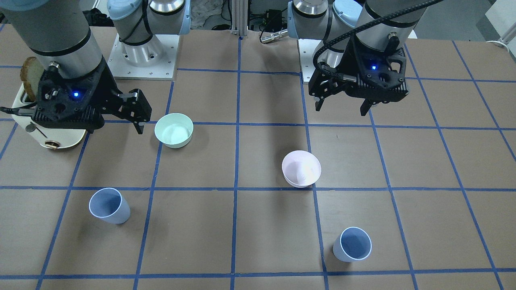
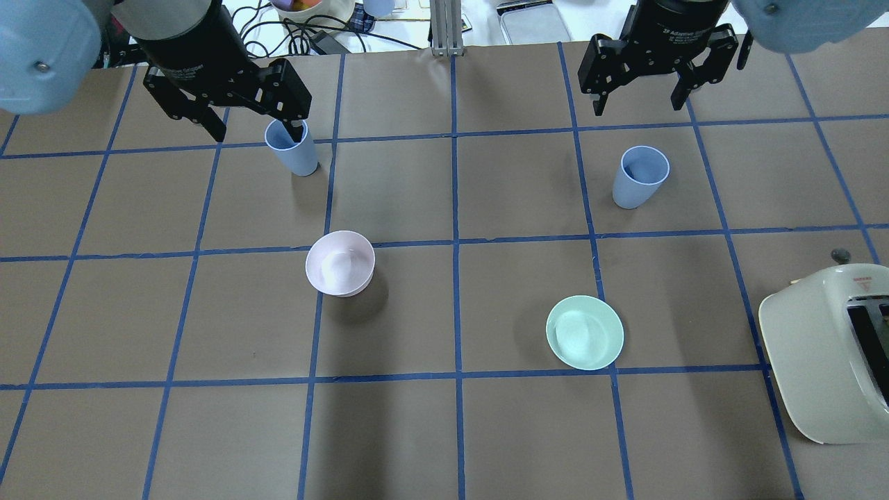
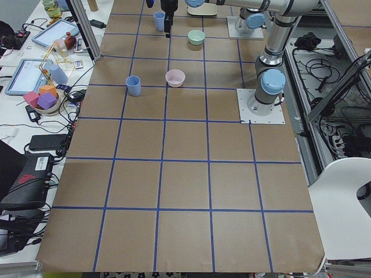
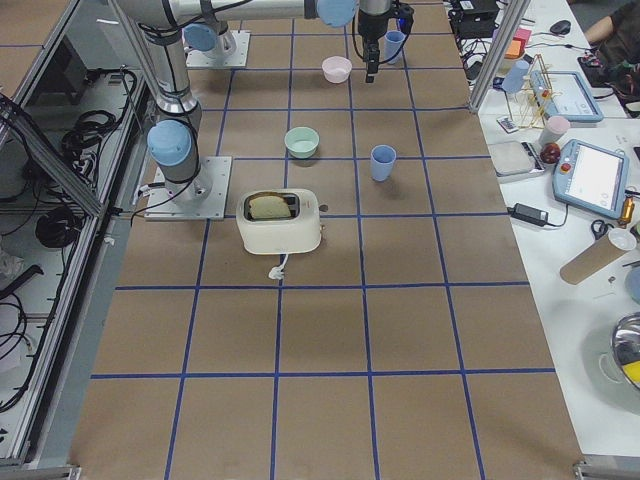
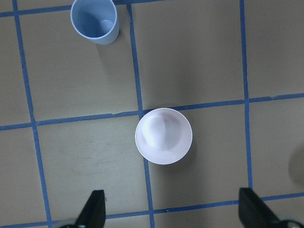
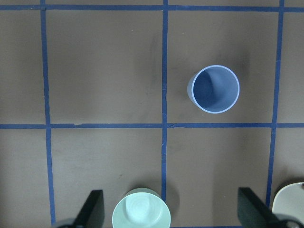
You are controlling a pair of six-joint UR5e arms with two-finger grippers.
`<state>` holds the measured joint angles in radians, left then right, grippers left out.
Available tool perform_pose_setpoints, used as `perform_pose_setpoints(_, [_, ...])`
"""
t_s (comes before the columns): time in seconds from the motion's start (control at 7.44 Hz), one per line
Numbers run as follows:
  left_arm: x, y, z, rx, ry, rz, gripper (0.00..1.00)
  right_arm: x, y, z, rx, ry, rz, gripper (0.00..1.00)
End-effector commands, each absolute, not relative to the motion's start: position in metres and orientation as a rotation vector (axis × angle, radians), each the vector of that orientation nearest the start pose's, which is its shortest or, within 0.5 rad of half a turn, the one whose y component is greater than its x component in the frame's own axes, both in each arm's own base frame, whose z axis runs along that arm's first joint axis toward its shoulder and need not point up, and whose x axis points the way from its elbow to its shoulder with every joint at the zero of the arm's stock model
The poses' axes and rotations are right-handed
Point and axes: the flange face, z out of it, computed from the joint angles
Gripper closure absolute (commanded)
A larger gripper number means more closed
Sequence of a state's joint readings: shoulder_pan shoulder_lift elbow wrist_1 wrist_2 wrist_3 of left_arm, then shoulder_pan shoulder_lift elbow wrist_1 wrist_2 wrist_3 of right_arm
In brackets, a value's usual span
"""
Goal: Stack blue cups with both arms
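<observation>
The left arm (image 2: 182,28) reaches out over the table (image 2: 444,430) with its wrist turned straight down, and the left gripper (image 2: 258,132) hangs high above the surface. The first blue cup (image 2: 294,154) stands upright and empty on the robot's left. One finger crosses its rim in the overhead view, yet the front view shows gripper and cup well apart. The jaws are spread wide — nothing between them, nothing touched.

Nearer the robot than that cup, the pink bowl (image 2: 340,262) sits upright and empty, in the middle of the left wrist view. Further right, the mint-green bowl (image 2: 585,332) is empty too. The second blue cup (image 2: 640,179) stands upright and empty on the robot's right, beyond the mint-green bowl.

The right arm (image 2: 684,17) likewise points down, with the right gripper (image 2: 637,105) aloft — jaws fully parted and bare. At the right edge a cream toaster (image 2: 819,361) holds a slice of toast (image 4: 272,206).
</observation>
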<state>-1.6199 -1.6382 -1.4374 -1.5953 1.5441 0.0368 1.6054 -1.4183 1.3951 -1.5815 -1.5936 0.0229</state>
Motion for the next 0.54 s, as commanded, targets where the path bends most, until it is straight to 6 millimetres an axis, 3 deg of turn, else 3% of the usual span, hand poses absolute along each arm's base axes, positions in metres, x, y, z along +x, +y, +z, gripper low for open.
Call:
perform_pose_setpoints(0.0, [-0.1614,-0.5164,0.5170,0.137,3.164,-0.065,0.00,0.1498,-0.5550,0.4945,-0.016,3.163,-0.050,0.00])
perform_pose_setpoints(0.4, [-0.1624,-0.5167,0.5162,0.142,3.166,-0.063,0.00,0.1447,-0.5613,0.4867,-0.007,3.165,-0.044,0.00])
